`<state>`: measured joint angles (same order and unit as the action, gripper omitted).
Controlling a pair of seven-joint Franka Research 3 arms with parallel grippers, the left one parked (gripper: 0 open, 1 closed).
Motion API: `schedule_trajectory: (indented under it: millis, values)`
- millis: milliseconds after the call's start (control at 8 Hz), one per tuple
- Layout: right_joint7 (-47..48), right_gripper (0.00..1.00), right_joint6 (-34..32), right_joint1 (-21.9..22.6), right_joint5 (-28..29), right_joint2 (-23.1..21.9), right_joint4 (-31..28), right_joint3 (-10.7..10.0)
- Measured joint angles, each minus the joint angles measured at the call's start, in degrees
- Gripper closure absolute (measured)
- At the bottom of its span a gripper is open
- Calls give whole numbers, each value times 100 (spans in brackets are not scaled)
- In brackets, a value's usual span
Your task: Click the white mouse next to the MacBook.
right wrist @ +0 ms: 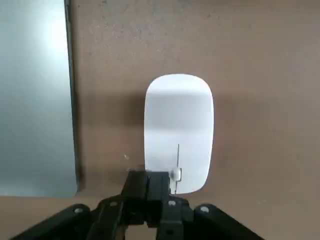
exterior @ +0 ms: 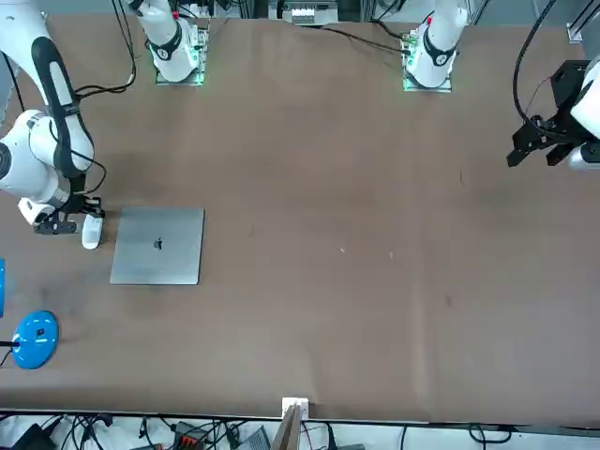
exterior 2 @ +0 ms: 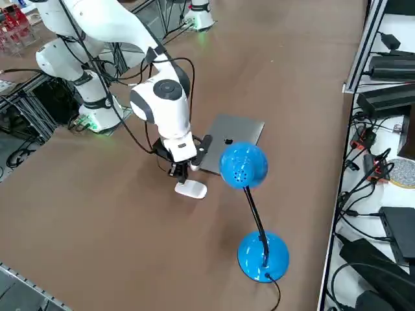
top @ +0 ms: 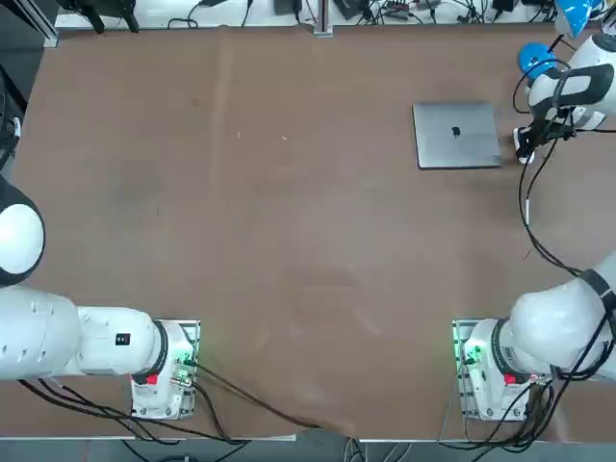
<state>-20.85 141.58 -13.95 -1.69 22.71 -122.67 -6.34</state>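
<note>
White mouse (right wrist: 179,120) | by shut right hand's (right wrist: 146,175) fingertips | beside MacBook (right wrist: 35,100)

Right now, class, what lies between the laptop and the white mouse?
Only bare brown tabletop lies between laptop and mouse, as the right wrist view shows.

We see a plain brown bench (top: 289,241), marked with a few pale specks. Near its far right corner, the MacBook (top: 456,135) is silver-grey with a small dark logo (top: 456,132) at its lid's centre. The mouse (exterior 2: 191,189) is plain white. We find the lamp (exterior 2: 244,165) bright blue on its shade and round base, its stem black. The right arm (exterior 2: 162,97) is white with dark grey bands, and its gripper (right wrist: 146,187) is black.
</note>
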Motion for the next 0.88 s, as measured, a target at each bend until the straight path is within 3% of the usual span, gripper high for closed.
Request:
schedule_trajectory:
  millis: [500, 875]
  values:
    - [0, 99, -90, 12, 0, -44, 34, 12]
    - [42, 99, -598, 50, 0, -567, 178, 47]
